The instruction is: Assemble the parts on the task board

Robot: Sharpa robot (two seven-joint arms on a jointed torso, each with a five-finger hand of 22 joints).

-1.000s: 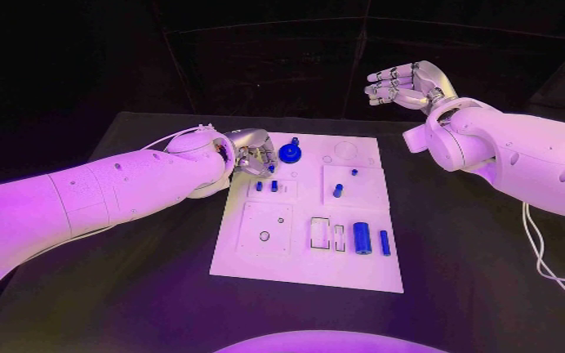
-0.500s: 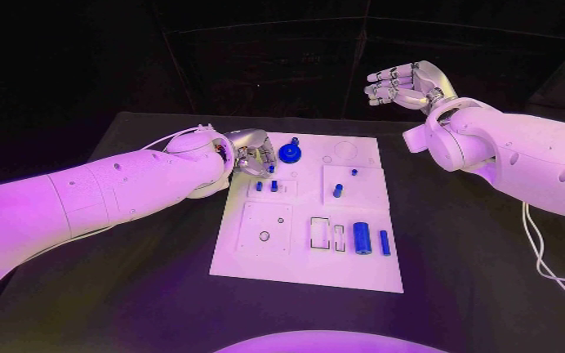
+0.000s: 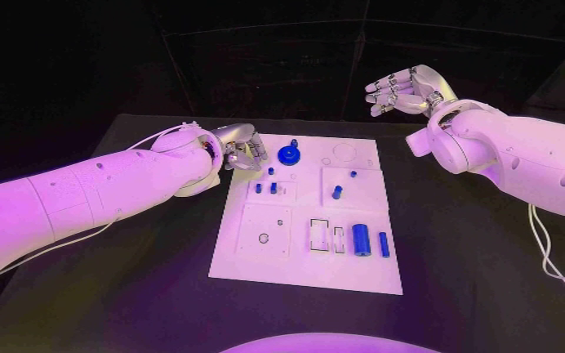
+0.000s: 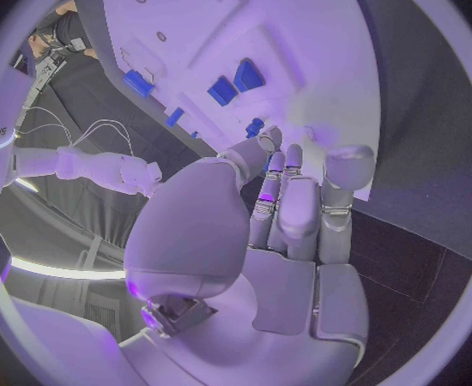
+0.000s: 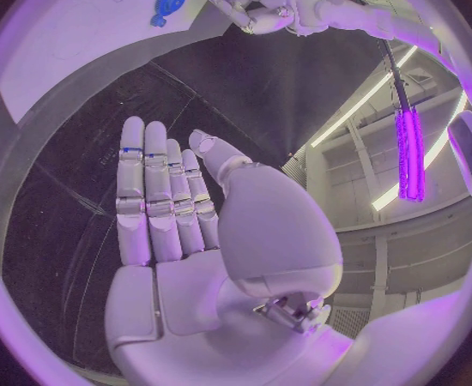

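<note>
The left hand (image 3: 242,147), fingers loosely apart and empty, hovers beside the task board (image 3: 309,263).

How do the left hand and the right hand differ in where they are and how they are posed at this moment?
The left hand is low at the task board's far left corner, near the blue round part; the right hand is raised above the table, off the board's right side. The left hand's fingers point down toward the board; the right hand's fingers are extended in the air. Both hold nothing.
</note>
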